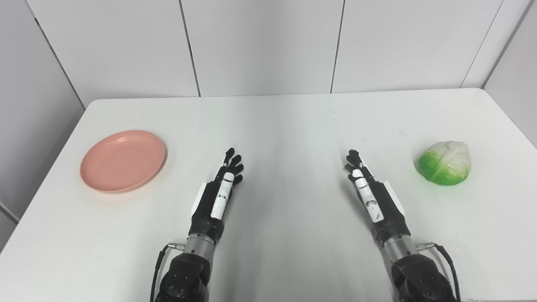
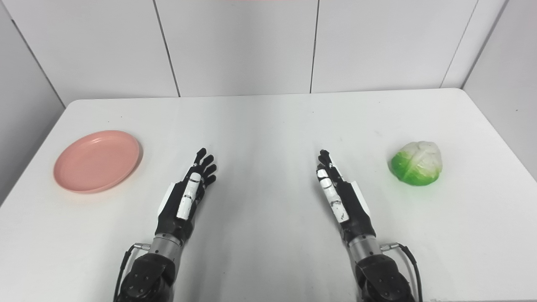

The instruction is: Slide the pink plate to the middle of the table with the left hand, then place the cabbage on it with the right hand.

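A round pink plate (image 1: 123, 160) lies flat on the left side of the white table (image 1: 289, 121), with nothing on it. A green and white cabbage (image 1: 445, 162) rests on the right side. My left hand (image 1: 221, 188) hovers low over the table to the right of the plate, apart from it, fingers stretched forward and holding nothing. My right hand (image 1: 369, 191) mirrors it left of the cabbage, also apart from it, with fingers extended and empty.
The table's far edge meets a white panelled wall (image 1: 268, 46). The left table edge runs close behind the plate, and the right edge lies just beyond the cabbage. A cable (image 1: 447, 256) loops from the right wrist.
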### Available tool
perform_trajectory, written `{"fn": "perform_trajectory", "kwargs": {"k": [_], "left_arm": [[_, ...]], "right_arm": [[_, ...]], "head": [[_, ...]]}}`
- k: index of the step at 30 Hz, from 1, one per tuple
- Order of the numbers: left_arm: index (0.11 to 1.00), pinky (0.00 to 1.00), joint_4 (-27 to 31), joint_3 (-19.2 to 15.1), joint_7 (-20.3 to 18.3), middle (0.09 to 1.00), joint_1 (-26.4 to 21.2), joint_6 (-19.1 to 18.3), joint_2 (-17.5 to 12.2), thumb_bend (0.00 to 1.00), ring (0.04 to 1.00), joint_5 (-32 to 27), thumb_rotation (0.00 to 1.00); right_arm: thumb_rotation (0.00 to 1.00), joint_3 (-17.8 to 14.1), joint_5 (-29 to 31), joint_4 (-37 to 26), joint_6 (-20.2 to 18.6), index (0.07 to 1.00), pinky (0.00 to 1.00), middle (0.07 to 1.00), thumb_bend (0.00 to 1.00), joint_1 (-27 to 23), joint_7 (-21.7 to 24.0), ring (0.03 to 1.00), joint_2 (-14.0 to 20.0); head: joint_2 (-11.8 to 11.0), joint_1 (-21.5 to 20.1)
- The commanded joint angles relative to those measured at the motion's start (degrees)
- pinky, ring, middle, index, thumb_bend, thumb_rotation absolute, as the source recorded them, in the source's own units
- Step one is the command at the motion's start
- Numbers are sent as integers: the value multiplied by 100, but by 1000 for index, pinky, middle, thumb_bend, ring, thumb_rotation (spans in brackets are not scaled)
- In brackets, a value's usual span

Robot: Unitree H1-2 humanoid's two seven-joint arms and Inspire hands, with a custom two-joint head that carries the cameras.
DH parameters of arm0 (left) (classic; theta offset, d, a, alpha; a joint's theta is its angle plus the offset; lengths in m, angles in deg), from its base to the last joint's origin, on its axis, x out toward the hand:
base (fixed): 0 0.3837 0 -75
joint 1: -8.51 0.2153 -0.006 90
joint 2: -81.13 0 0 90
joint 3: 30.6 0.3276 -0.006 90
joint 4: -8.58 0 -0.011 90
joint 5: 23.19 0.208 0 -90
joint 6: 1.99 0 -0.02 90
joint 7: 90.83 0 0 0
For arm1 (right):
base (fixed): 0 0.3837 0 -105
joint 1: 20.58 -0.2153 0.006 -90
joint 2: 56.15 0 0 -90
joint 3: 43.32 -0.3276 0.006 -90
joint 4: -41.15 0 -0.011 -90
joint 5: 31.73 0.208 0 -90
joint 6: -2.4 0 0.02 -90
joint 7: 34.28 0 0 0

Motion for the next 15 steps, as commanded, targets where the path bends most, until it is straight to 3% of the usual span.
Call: {"fn": "perform_trajectory", "kwargs": {"k": [1, 15], "left_arm": [[980, 936, -300, 14, -36, 968, 66, 24, -28, 464, 953, -1, 1000], [977, 938, -335, 4, -42, 967, 52, 55, -26, 474, 953, -6, 1000]], "right_arm": [[1000, 74, 2, -71, -85, 975, 971, 975, 221, -37, 93, 962, -15], [1000, 77, 16, -32, -49, 977, 968, 978, 219, -53, 99, 962, -14]], "head": [[-1, 7], [-11, 10]]}}
